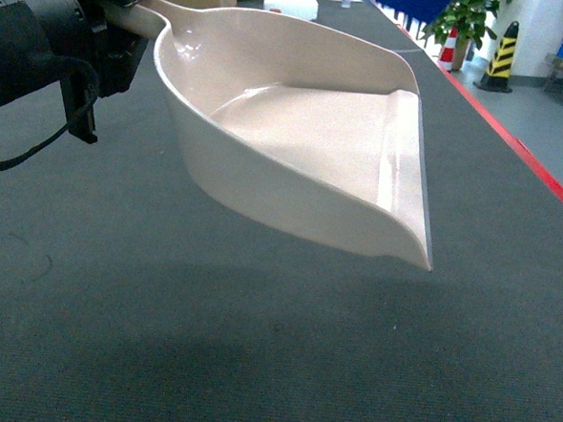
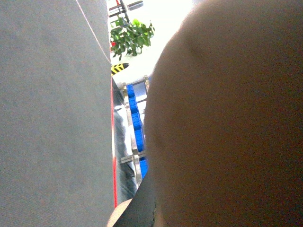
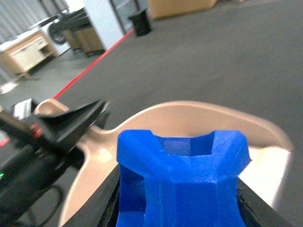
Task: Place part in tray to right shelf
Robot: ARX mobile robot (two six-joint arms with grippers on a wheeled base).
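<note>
The beige tray hangs tilted above the grey table top, its flat lip toward the right. My left gripper is shut on its handle at the upper left of the head view, and the right wrist view shows that same gripper on the handle. The left wrist view is mostly filled by the tray's underside. My right gripper is opening around the bright-blue part, black fingers on both sides, over the tray's bowl. The right gripper is outside the head view. The right shelf is out of view.
The grey table top lies under the tray, bordered by a red line. Far off stand a potted plant, a yellow-black bollard, a metal rack with blue crates, and cardboard boxes and workbenches.
</note>
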